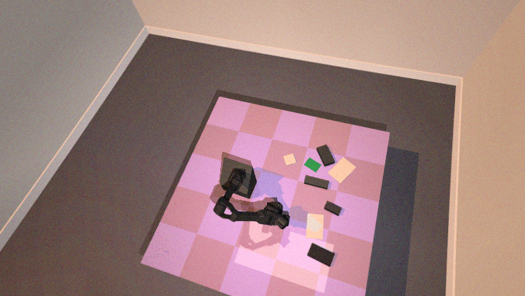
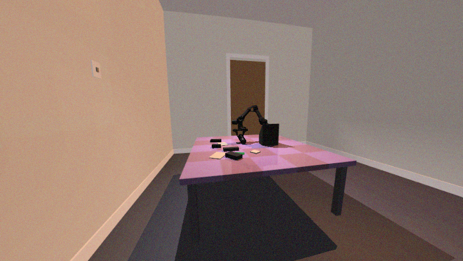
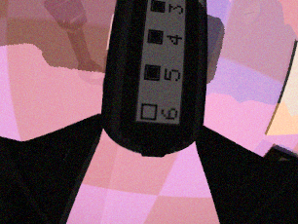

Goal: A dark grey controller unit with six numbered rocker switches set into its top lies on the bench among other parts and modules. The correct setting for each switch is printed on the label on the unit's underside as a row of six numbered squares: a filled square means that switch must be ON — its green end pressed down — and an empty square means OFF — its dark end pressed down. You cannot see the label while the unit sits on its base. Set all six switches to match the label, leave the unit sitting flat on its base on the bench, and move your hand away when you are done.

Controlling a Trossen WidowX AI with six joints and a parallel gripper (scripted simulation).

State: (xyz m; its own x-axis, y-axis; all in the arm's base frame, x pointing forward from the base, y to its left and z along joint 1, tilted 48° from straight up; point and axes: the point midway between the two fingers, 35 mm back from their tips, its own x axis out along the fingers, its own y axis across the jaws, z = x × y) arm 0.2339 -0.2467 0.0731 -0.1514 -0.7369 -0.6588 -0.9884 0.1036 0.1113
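Observation:
My gripper [image 1: 280, 216] [image 2: 240, 133] [image 3: 150, 124] is shut on the dark grey controller unit [image 1: 282, 222] [image 2: 241, 139] [image 3: 153, 137], one finger on each long side near its rounded end. The unit is tilted, its lower end close to the bench; whether it touches is unclear. Its underside faces the wrist camera. On the pale label [image 3: 161, 93], squares 3, 4 and 5 are filled and square 6 is empty. Squares 1 and 2 are outside the wrist view. The rocker switches are hidden.
A dark box [image 1: 251, 185] [image 2: 270, 134] stands by the arm's base. Dark modules [image 1: 325, 155] [image 1: 316, 182] [image 1: 333, 207] [image 1: 321, 254], a green plate [image 1: 312, 164] and cream pieces [image 1: 289, 159] [image 1: 342, 170] [image 1: 317, 234] lie on the checkered bench [image 1: 262, 119] [image 2: 308, 157].

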